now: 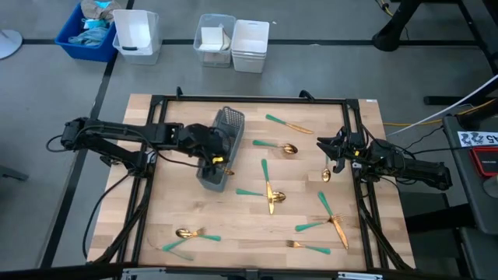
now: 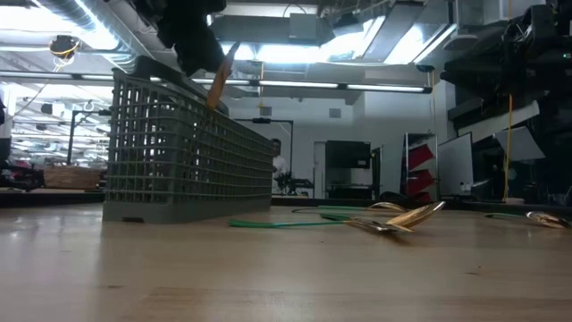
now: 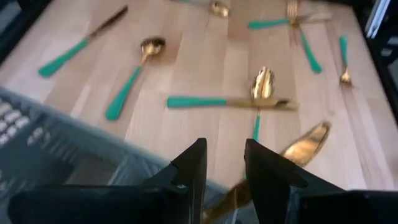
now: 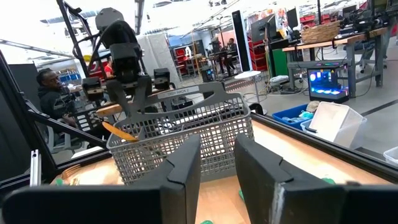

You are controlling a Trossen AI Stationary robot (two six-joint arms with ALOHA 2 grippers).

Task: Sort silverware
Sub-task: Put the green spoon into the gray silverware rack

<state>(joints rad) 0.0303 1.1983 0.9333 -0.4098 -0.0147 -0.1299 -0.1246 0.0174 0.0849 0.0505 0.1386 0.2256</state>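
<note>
The wooden bench is framed by a dark rail on all sides, and beyond its far edge stand white and blue bins on the floor. Most bare wood lies along the near edge and between the caddy and the left rail.

The grey mesh caddy lies slantwise left of centre. The silverware, with gold heads and slim teal handles, is scattered over the right half and the near-left corner: a crossed knife and spoon at the centre, a spoon and another piece farther back, a crossed pair and a fork near the right front, a spoon and another piece near the left front.

The left arm reaches from the left rail to the caddy; the left gripper hangs over the caddy's near end, fingers apart, with a gold piece tilted just below it. The right arm reaches in across the right rail, and the right gripper points toward the caddy with its fingers apart and nothing between them.
</note>
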